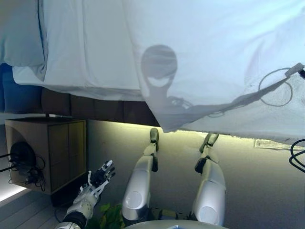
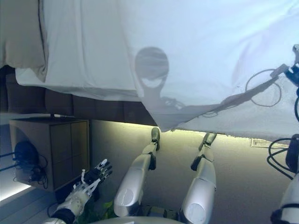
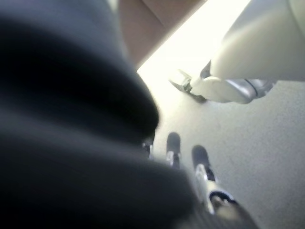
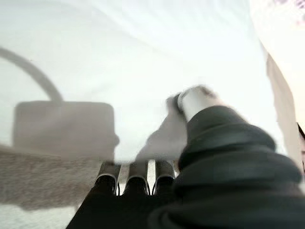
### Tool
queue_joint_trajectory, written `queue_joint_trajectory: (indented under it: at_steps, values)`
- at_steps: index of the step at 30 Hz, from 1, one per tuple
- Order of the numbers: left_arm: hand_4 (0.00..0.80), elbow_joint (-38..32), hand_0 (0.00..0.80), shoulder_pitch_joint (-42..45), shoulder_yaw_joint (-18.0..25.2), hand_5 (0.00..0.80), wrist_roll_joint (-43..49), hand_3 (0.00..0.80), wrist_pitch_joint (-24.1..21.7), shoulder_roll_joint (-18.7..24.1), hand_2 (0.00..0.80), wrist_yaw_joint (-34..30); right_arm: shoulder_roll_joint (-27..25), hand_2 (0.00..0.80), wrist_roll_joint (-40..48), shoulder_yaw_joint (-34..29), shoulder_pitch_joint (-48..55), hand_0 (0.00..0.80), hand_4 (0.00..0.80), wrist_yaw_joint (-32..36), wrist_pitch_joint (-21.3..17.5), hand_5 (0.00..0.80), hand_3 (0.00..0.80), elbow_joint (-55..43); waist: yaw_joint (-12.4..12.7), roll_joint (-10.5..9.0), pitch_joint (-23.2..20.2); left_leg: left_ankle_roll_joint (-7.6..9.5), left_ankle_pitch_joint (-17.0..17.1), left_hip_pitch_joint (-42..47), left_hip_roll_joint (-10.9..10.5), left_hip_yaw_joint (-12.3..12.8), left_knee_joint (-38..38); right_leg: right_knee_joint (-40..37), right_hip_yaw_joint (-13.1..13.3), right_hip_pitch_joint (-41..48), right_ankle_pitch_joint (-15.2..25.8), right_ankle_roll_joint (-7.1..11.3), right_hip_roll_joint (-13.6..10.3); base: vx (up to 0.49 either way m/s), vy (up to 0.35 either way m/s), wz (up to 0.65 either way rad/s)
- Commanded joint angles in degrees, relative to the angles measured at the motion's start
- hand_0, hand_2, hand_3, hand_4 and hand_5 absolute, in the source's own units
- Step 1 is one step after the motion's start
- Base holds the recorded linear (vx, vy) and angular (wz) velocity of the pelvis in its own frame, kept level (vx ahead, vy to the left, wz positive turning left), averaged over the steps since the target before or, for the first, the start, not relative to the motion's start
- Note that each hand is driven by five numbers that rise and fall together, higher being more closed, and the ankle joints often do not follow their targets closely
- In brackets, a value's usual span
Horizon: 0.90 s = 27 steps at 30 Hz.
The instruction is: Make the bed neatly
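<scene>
The white duvet [image 1: 200, 62] lies spread over the bed [image 1: 95, 107], one corner drooping past the side edge toward the floor. It looks soft, light and limp, so it should drag and bunch rather than slide whole; an edge or that hanging corner seems the best place to pinch it. The right hand [image 4: 190, 102] is moving at the cloth, its fingers half spread and closing. The left hand [image 1: 97, 179] hangs low beside the nightstand [image 1: 47, 148], fingers spread, holding nothing
</scene>
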Motion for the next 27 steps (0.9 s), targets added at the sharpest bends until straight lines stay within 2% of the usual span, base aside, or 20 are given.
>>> queue_joint_trajectory:
  at_steps: [1,7,13,23,27]
  values:
    - [0.000,2.2,0.000,4.2,-0.4,0.000,0.4,0.000,-0.8,3.0,0.000,-0.2,-4.0,0.800,-0.2,4.4,-3.6,0.800,0.800,3.5,-3.7,0.800,0.800,-4.1,0.7,1.28,0.0,-1.69,2.2,-0.8,4.2,-1.2,-1.3,8.6,2.7,-0.5,-8.3,3.83,-0.8,0.000,0.000,0.00]
    - [0.000,2.3,0.000,4.5,-0.5,0.000,0.2,0.000,-0.9,2.9,0.000,-0.4,-3.9,0.800,-1.3,4.5,-3.6,0.800,0.800,5.0,-4.4,0.800,0.800,-4.4,0.7,1.63,0.0,-1.66,2.2,-0.8,3.9,-1.1,-1.4,8.5,2.8,-0.5,-8.3,3.81,-0.9,0.000,0.000,0.00]
    - [0.000,3.0,0.000,4.4,-0.4,0.000,0.4,0.000,-1.0,3.3,0.000,-1.3,-3.4,0.800,-2.8,4.8,-2.7,0.800,0.800,7.1,-3.4,0.800,0.800,-4.6,0.6,1.03,0.0,-1.76,1.9,0.2,4.2,-0.9,-1.2,7.8,2.5,0.7,-8.1,3.97,-1.0,0.000,0.000,0.00]
    - [0.000,3.3,0.000,0.9,0.2,0.000,0.3,0.000,-3.1,4.3,0.000,-1.3,1.2,0.800,-5.1,4.5,3.2,0.800,0.800,16.7,-1.0,0.800,0.800,-7.1,0.2,-1.87,0.0,-1.86,0.9,7.1,4.5,-0.2,-1.6,3.4,1.7,8.8,-6.2,5.05,-1.5,-0.020,0.044,0.00]
    - [0.000,1.9,0.000,-2.2,0.7,0.000,-0.4,0.000,-3.0,5.7,0.000,-0.2,5.0,0.800,-5.8,4.1,7.8,0.800,0.800,19.0,-0.7,0.800,0.800,-9.4,-0.1,-3.86,-2.3,-2.08,0.6,10.2,5.3,0.5,-2.9,0.3,1.0,13.1,-5.2,5.64,-1.1,0.039,0.047,0.01]
